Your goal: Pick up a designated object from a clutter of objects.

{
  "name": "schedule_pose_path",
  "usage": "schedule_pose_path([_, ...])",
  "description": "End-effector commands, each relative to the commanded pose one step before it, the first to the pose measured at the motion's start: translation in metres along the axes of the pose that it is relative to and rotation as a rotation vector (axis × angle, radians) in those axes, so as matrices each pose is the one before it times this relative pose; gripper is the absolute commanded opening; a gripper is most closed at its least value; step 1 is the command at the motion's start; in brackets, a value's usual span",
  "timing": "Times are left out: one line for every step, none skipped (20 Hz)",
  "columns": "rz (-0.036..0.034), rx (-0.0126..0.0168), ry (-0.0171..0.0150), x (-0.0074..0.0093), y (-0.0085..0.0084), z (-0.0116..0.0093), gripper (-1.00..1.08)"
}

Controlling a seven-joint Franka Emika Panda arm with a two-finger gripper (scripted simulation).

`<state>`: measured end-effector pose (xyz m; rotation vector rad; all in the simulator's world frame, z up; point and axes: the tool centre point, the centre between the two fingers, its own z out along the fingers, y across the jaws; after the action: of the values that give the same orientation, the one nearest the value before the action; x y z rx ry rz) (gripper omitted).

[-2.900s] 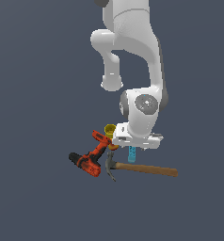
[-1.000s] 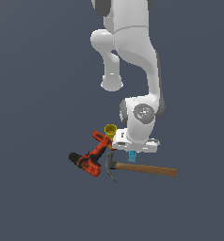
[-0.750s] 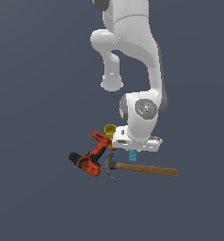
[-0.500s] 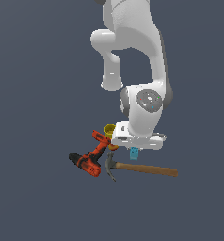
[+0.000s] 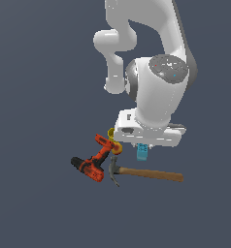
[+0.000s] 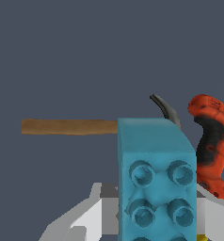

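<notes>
- Arm status: the Panda arm reaches down from above, its wrist housing over the clutter. The gripper (image 5: 143,147) hangs just under the white hand body.
- Tool state: the fingers (image 6: 81,221) are pressed against the sides of the cyan brick (image 5: 142,152), pinching it. In the wrist view the brick (image 6: 156,179) fills the space between the grey-white finger parts, studded face toward the camera.
- Location of the task's thing: in the exterior view the brick hangs directly below the hand, above the hammer (image 5: 145,173), with a visible gap between its lower edge and the wooden handle. It appears clear of the surface (judged from that gap; no shadow or contact line confirms it).
- Remaining clutter: the hammer lies flat, handle pointing toward the exterior view's right. The red-orange drill (image 5: 94,162) lies just beside the hammer head, on the exterior view's left. The yellow cup (image 5: 111,134) is mostly hidden behind the hand; only a part of its rim shows.
- Wrist view check: the hammer handle (image 6: 69,126) and the drill (image 6: 210,141) appear behind the brick, apart from it.
- Progress, as a judgement: the grasp is made and the lift is underway or nearly done.
- Remaining work, as a judgement: raise the brick higher, clear of the clutter, and hold the grip firm.
- Risk: a pinch on smooth side faces could slip.
</notes>
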<state>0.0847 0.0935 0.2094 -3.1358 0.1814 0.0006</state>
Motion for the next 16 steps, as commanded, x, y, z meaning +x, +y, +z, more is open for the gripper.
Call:
schedule_pose_path([-0.00016, 0.00014, 0.00001, 0.0062, 0.00039, -0.02684, -1.0])
schedule_pose_path([0.0, 0.0, 0.0, 0.00262, 0.0001, -0.01016, -1.0])
schedule_pose_path([0.0, 0.0, 0.0, 0.00263, 0.00009, -0.01007, -1.0])
schedule_pose_path([0.0, 0.0, 0.0, 0.00264, 0.00009, -0.00997, -1.0])
schedule_pose_path([0.0, 0.0, 0.0, 0.00265, 0.00008, -0.00986, -1.0])
schedule_pose_path([0.0, 0.0, 0.0, 0.00262, 0.00007, -0.00962, -1.0])
schedule_pose_path([0.0, 0.0, 0.0, 0.00251, 0.00005, -0.00903, -1.0])
schedule_pose_path([0.0, 0.0, 0.0, 0.00238, 0.00004, -0.00844, -1.0])
schedule_pose_path([0.0, 0.0, 0.0, 0.00225, 0.00003, -0.00787, -1.0])
schedule_pose_path([0.0, 0.0, 0.0, 0.00212, 0.00002, -0.0073, -1.0])
schedule_pose_path([0.0, 0.0, 0.0, 0.002, 0.00001, -0.00675, -1.0])
schedule_pose_path([0.0, 0.0, 0.0, 0.00188, 0.0, -0.00621, -1.0])
schedule_pose_path([0.00049, -0.00042, 0.00025, 0.00175, 0.00016, -0.00577, -1.0])
schedule_pose_path([0.0, 0.0, 0.0, 0.00163, -0.00002, -0.00517, -1.0])
schedule_pose_path([0.0, 0.0, 0.0, 0.0015, -0.00002, -0.00467, -1.0])
schedule_pose_path([0.0, 0.0, 0.0, 0.00137, -0.00002, -0.00421, -1.0])
